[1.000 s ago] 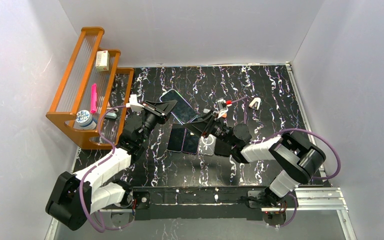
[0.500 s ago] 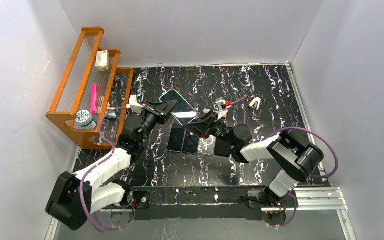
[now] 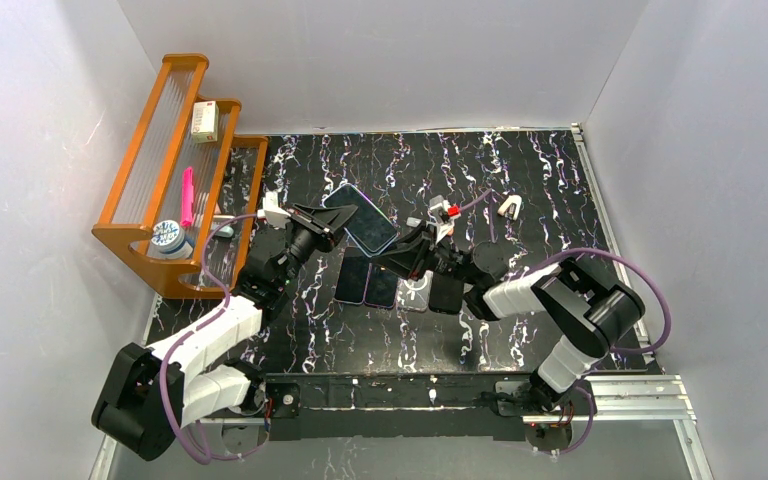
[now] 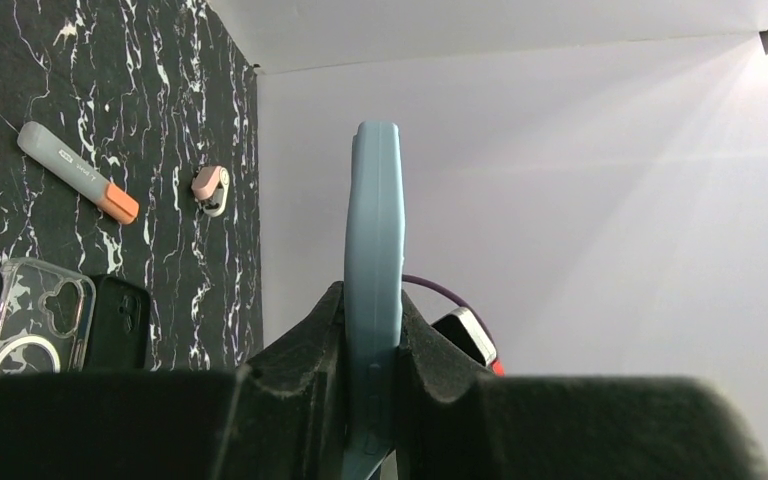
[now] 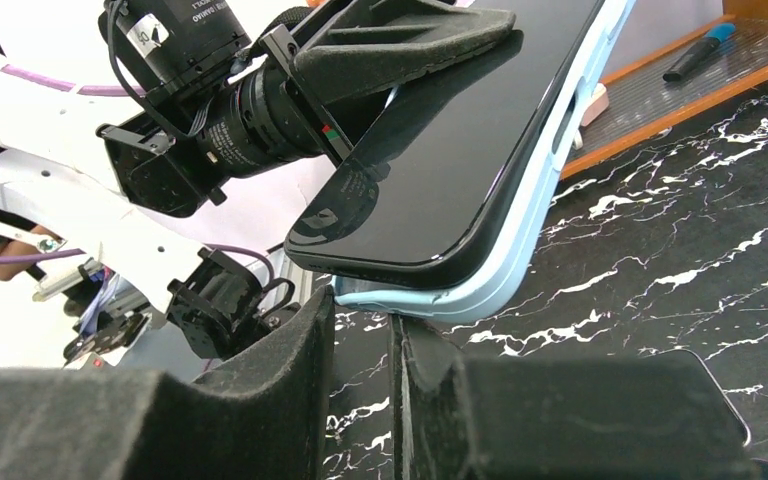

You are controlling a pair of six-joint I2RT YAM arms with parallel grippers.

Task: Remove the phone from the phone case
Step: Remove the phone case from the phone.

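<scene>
Mid-frame in the top view, our left gripper (image 4: 370, 400) clamps the pale-blue phone case (image 4: 373, 250) above the table (image 3: 520, 170), the phone (image 5: 460, 130) inside. Our right gripper (image 5: 385, 325) sits under its lower corner, jaws narrow; we cannot tell whether they pinch it.

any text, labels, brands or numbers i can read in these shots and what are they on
Nothing can be read with confidence.
Grey and orange marker: small print on the barrel, too small to read.
White box on the wooden rack: red print, blurred.
Left arm's camera lens: faint white lettering, too small to read.
The phone and phone case: no marks showing.
</scene>
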